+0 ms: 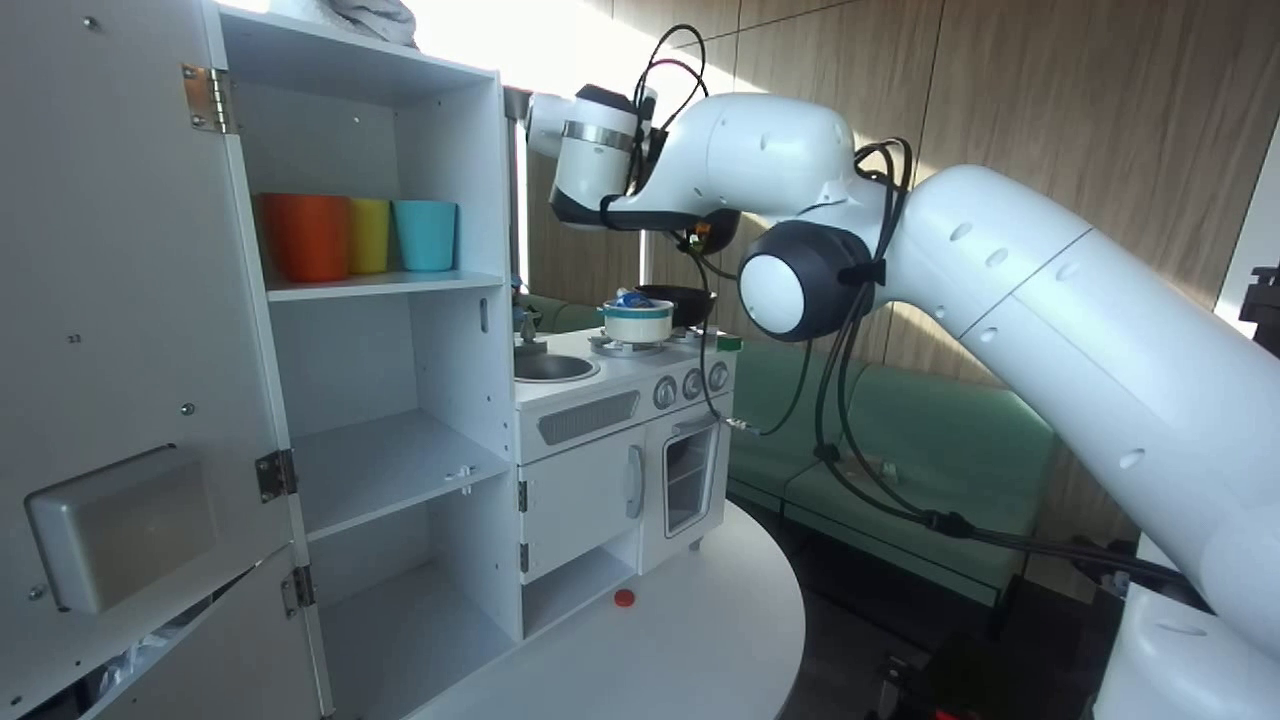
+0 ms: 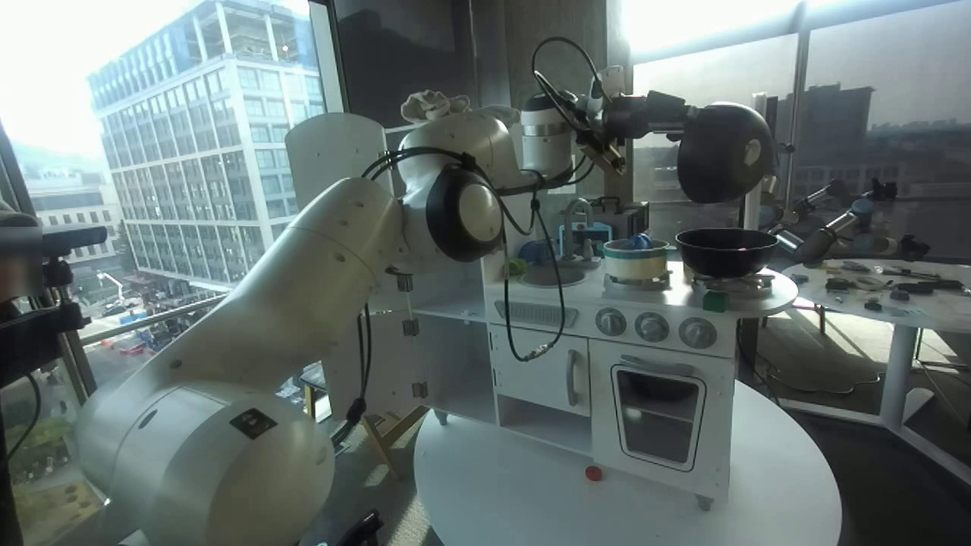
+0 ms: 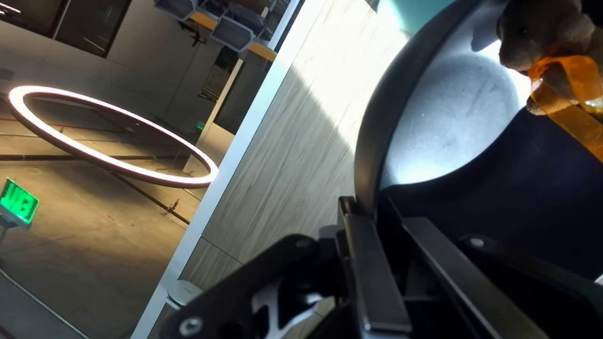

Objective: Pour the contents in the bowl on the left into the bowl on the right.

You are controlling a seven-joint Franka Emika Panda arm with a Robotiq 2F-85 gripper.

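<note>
My gripper [image 3: 377, 212] is shut on the rim of a black bowl [image 3: 509, 150], one finger outside and one inside the wall. A grey-brown plush toy [image 3: 541, 42] and an orange ribbon-like strip [image 3: 572, 103] show in this bowl in the wrist view. In an exterior view, the gripper [image 2: 686, 117] holds the bowl [image 2: 724, 155] tilted on its side, high above the toy stove. A second black bowl [image 2: 726, 254] stands on the right burner. A white pot with a teal rim [image 2: 636, 264] stands on the left burner, with something blue in it.
The toy kitchen has a sink [image 2: 557, 273] and faucet left of the pot. A tall shelf [image 1: 385, 285] with colored cups [image 1: 305, 238] stands beside it. A green block [image 2: 713, 302] sits at the counter's front edge. A red cap [image 1: 624, 598] lies on the round table.
</note>
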